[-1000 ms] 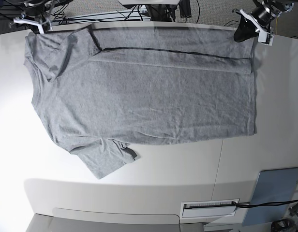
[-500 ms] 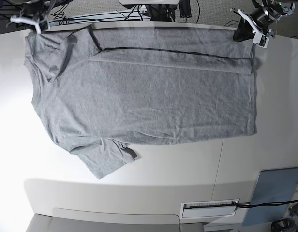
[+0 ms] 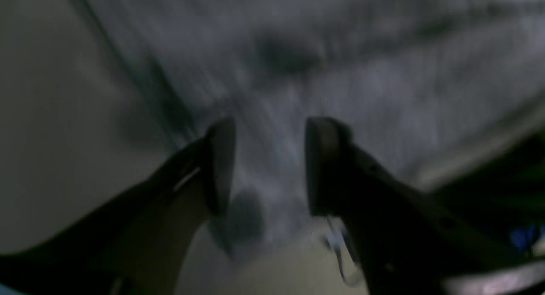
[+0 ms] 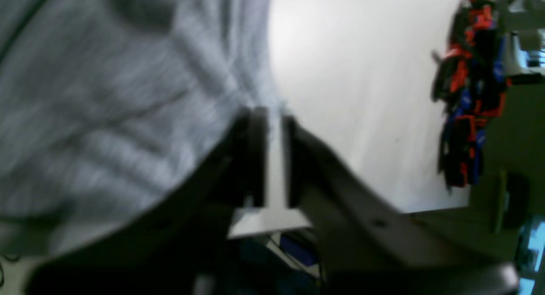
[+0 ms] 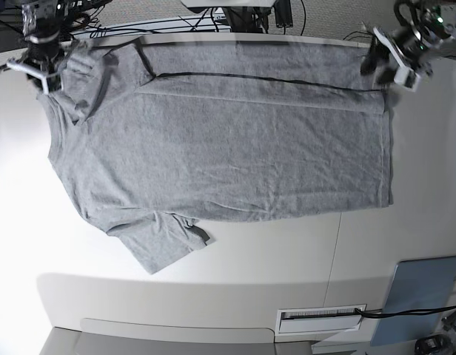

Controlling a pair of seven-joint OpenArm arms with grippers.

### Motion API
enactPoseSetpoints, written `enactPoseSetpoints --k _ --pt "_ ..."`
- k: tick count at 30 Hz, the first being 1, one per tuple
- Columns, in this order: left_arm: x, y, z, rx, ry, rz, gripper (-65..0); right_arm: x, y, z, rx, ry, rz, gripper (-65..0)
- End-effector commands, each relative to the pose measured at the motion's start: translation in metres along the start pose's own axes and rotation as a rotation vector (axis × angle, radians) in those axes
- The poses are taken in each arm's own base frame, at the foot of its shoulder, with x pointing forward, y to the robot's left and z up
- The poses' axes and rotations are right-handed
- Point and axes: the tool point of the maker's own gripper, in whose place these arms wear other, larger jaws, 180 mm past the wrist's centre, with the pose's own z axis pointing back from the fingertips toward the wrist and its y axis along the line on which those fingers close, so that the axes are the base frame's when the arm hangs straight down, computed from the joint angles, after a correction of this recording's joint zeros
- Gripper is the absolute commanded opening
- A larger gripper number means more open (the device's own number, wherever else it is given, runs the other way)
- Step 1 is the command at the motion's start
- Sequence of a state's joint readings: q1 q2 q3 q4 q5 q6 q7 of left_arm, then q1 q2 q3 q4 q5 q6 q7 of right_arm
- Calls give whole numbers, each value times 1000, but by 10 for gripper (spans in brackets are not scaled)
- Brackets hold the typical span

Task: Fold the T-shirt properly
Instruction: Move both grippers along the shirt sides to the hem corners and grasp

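Fabric covers most of the white table: the T-shirt lies flat with its plain grey side up, collar and shoulders toward 9 o'clock in the base view, hem toward 3 o'clock. One long band along the 12 o'clock edge is already folded over onto the body, its crease marked by a dark line. The sleeve at 7 o'clock is still spread out and slightly crumpled.

A change is seen against the earlier base pictures. The left gripper, at 2 o'clock by the hem corner, was then closed near the cloth; its fingers are now parted, and the left wrist view shows open space between them with blurred grey fabric beneath, nothing being pinched. The right gripper, at 10 o'clock by the shoulder, has been raised and moved toward the collar end. Its fingers are only narrowly apart in the right wrist view, and a pale strip shows in the gap; whether cloth is held there cannot be told from the blurred picture.

The folded band is judged to have just been released at the hem end, so the first lengthwise fold is taken as laid. The opposite long side, with the loose sleeve, remains to be brought in.
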State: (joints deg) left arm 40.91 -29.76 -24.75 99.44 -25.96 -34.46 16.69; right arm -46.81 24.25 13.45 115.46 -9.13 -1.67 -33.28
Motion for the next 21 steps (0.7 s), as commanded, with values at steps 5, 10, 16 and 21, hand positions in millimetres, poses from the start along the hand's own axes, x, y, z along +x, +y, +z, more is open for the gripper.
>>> enactPoseSetpoints --k 5,10,16,21 --pt "55 45 1 147 -127 3 -366 41 -26 -9 -82 -128 -8 -452" --pt "99 78 -18 204 -192 55 -366 78 -43 -15 -145 -237 -67 -452" --pt "144 105 -39 240 -268 102 -367 102 -40 -28 -71 -243 -117 -452" --pt "167 126 -63 244 -265 194 -366 117 -19 -30 48 -272 -166 -452"
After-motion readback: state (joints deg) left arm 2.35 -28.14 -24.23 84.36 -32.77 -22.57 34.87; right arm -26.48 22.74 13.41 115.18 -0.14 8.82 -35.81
